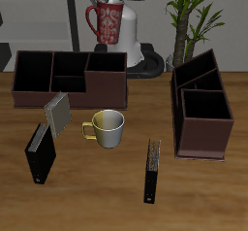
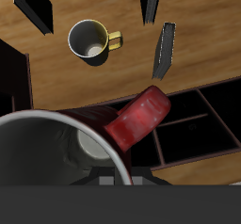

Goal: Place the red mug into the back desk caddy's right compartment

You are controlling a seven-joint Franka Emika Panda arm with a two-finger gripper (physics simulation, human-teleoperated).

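Observation:
The red mug (image 1: 105, 23) with white speckles hangs upright in the air at the table's back, held from above by my gripper (image 1: 105, 2), which is shut on it. Its fingers are mostly hidden by the mug. In the wrist view the mug's dark grey inside fills the near field and its red handle (image 2: 139, 118) sticks out. Below it lies the back desk caddy (image 1: 68, 77), a long dark-brown box seen broadside. The mug is over its right compartment (image 1: 107, 64), the large end section, well above the walls. The caddy's dividers (image 2: 193, 124) show in the wrist view.
A pale grey mug with a yellow handle (image 1: 107, 128) (image 2: 89, 40) stands mid-table. A second dark-brown caddy (image 1: 201, 104) lies end-on to one side. Two black books (image 1: 41, 152) (image 1: 152, 170) and a leaning grey book (image 1: 58, 112) stand nearer the front. A plant (image 1: 194, 12) is behind.

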